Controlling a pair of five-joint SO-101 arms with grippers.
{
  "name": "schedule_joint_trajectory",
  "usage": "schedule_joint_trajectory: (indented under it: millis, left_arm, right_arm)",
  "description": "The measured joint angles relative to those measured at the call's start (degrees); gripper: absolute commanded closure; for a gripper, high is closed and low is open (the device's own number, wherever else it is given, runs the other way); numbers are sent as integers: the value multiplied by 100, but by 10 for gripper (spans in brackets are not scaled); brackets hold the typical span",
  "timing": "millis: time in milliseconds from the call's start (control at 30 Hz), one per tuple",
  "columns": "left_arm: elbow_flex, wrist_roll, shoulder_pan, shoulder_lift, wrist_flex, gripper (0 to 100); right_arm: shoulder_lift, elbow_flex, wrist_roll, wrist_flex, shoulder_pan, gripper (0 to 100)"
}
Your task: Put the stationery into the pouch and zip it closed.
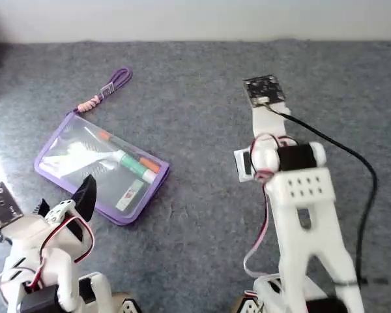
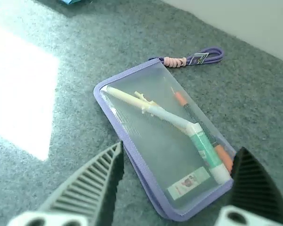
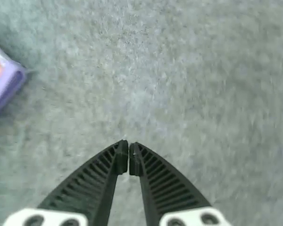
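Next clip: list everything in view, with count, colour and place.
pouch: one, clear with purple edging, flat on the table
stationery: several pens, white, green, orange, inside the pouch
strap: one, purple with pink coil, at the pouch's far corner
table: one, grey, under everything
left gripper: one, dark, open, above the pouch's near end
right gripper: one, dark, shut, over bare table beside the pouch

Nothing legible anywhere. A small printed label [image 2: 188, 182] shows on the pouch [image 2: 132, 155], lower middle of the left wrist frame (its print too small to read).
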Motion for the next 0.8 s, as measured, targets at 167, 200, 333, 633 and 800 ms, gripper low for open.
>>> schedule_joint_trajectory:
  millis: [167, 200, 333, 633, 800]
  left_arm:
    - [-18, -167, 589, -9, -176, 983]
    - [-18, -176, 712, -9, -273, 993]
    - [132, -167, 1284, -9, -712, 988]
    - [1679, -396, 2664, -9, -1574, 987]
    - [2769, -835, 2804, 44, -2251, 987]
  right_arm:
    - [-914, 624, -633, 97, 18, 990]
    - [-1073, 862, -747, 70, 9, 990]
    - [-1811, 1864, -967, -325, 281, 990]
    - [-3455, 4009, -721, -1521, 844, 990]
    - [-4211, 5257, -237, -2330, 905, 990]
